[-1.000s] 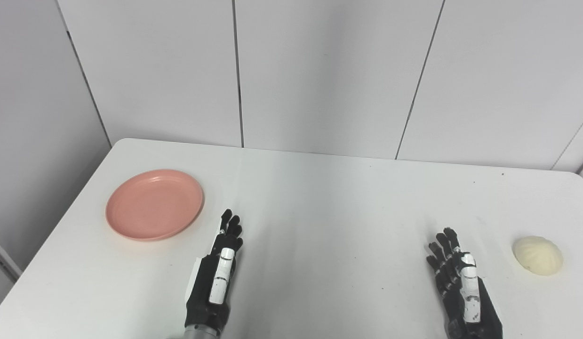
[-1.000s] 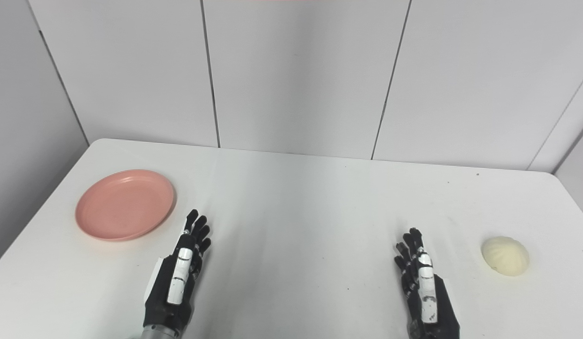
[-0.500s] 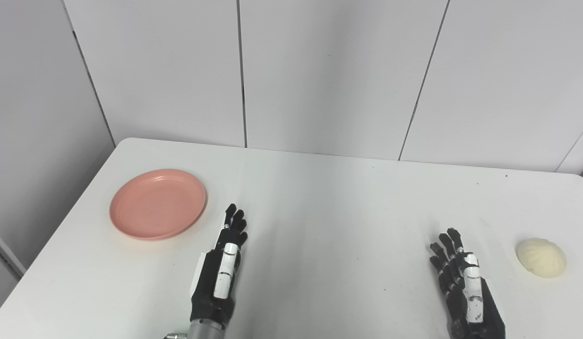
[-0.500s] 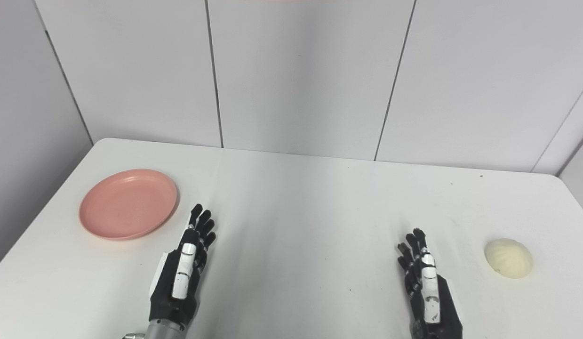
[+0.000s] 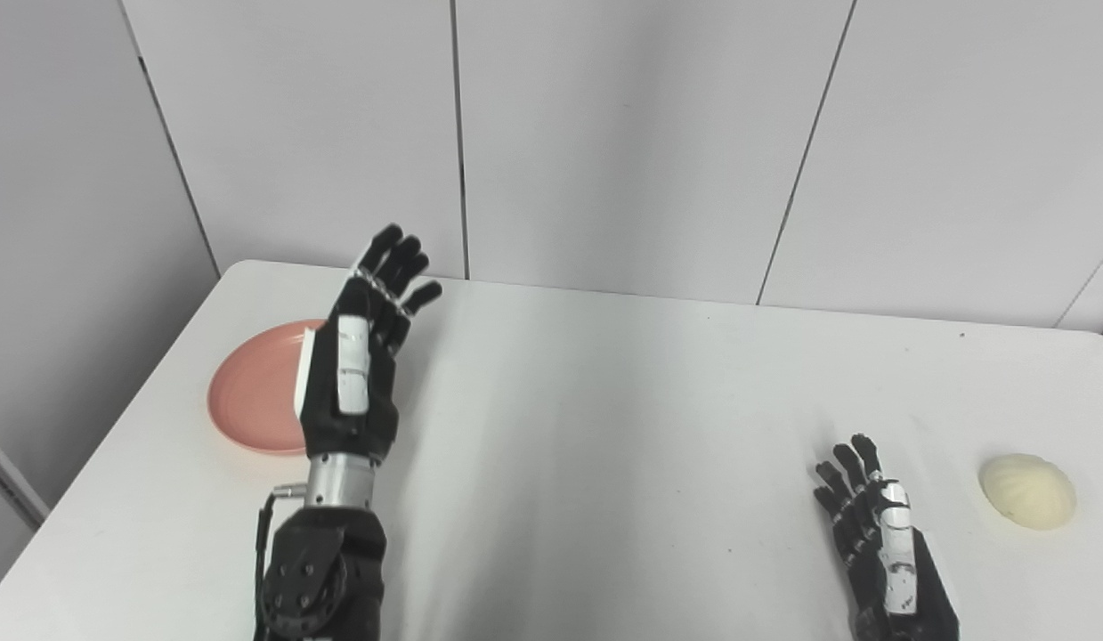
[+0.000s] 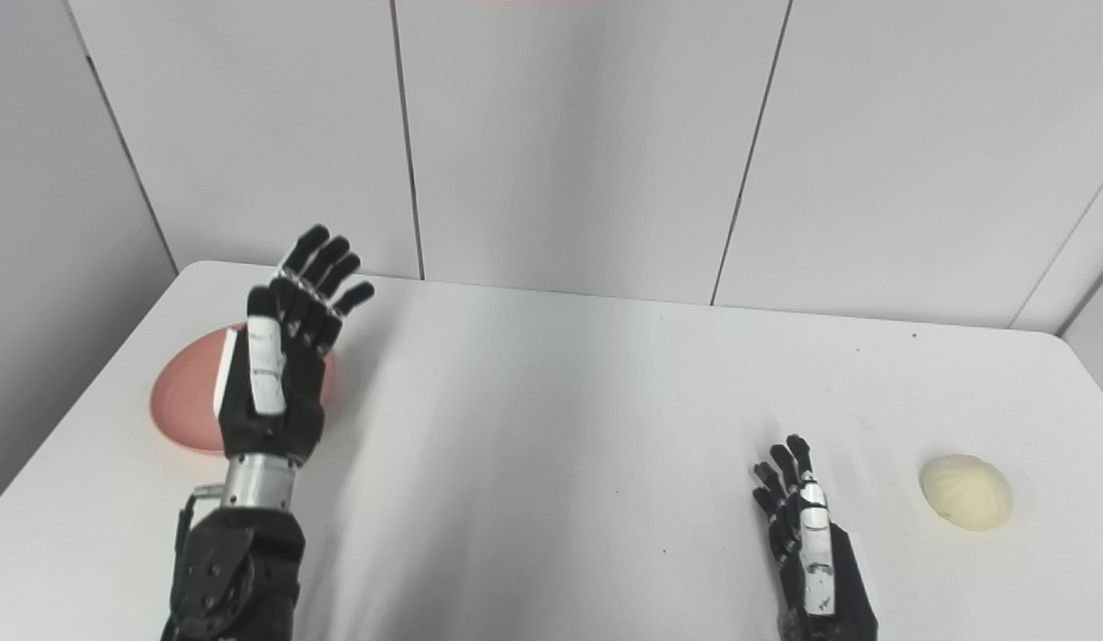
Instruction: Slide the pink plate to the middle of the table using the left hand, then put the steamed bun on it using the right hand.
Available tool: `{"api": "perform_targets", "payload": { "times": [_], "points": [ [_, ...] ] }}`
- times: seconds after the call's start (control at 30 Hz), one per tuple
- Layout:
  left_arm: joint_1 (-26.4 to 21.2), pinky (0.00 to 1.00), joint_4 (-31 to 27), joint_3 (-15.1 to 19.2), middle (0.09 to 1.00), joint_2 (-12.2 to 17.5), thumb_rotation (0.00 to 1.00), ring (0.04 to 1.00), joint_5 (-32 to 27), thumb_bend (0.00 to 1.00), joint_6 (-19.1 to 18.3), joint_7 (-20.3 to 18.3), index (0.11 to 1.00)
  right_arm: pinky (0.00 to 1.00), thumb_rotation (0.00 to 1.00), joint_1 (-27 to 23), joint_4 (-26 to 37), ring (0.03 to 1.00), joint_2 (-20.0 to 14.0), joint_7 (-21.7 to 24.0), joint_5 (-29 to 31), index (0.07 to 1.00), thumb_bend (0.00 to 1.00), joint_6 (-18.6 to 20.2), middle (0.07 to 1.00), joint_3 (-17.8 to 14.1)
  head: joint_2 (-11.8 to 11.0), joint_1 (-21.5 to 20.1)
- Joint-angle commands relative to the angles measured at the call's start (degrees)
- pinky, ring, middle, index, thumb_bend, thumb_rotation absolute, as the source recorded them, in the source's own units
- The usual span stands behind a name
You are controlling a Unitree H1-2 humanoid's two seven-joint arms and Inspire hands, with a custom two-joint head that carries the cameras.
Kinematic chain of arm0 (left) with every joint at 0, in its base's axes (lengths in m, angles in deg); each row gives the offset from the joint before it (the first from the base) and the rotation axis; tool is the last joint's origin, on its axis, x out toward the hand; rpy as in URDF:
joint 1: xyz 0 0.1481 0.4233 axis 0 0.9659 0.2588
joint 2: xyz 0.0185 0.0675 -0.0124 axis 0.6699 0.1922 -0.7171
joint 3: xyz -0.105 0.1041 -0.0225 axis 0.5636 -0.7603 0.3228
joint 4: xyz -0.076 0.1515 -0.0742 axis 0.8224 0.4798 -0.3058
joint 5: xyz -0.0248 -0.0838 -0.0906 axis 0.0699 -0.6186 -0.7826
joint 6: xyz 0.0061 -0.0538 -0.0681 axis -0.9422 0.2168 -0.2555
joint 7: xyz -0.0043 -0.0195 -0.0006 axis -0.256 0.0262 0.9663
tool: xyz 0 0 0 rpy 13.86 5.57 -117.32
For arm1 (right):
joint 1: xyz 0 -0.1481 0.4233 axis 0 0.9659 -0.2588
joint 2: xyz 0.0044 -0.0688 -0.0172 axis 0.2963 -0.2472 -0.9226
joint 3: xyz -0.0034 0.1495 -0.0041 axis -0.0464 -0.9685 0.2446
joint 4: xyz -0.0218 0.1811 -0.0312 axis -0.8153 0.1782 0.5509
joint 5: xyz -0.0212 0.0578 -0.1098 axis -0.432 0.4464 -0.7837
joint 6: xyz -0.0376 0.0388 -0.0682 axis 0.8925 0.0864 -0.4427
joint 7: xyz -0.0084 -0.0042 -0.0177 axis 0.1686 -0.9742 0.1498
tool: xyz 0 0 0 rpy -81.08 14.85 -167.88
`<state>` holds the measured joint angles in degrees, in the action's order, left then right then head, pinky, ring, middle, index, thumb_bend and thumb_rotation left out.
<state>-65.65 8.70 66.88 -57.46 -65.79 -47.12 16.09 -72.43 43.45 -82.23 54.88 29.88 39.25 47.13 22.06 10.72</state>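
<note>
The pink plate (image 5: 248,396) lies flat at the left of the white table (image 5: 604,401), partly hidden behind my raised left hand (image 5: 360,356). That hand is open, fingers spread and pointing up and away, lifted above the table over the plate's right side; it holds nothing. The pale steamed bun (image 5: 1027,491) sits near the table's right edge. My right hand (image 5: 876,539) rests low at the front right, open and empty, a little left of the bun and apart from it.
Grey wall panels (image 5: 604,133) stand right behind the table's far edge. The table's left edge runs close beside the plate, and its right edge is just past the bun.
My left hand has risen from the table and moved forward and left, so it covers the plate's right part. The right hand, the plate and the bun stay in place.
</note>
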Motion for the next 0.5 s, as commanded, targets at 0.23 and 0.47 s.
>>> {"api": "perform_targets", "payload": {
  "times": [0.23,0.47],
  "points": [
    [-10.33,0.69,6.27,5.78,0.756,11.58,0.91,0.773,0.58,0.98,3.16,-0.62,0.726,0.97,1.0,0.84,-1.05,0.948,0.76,0.26,0.19,0.995,0.71,-1.57,0.972,0.34,0.31,0.5],
    [-14.13,0.72,15.76,9.2,0.757,19.35,0.88,0.801,-1.16,0.98,7.28,-2.28,0.718,0.96,1.0,0.97,-0.71,0.944,0.6,0.32,0.24,0.99,0.7,-1.22,0.961,0.3,0.55,0.77]
  ]
}}
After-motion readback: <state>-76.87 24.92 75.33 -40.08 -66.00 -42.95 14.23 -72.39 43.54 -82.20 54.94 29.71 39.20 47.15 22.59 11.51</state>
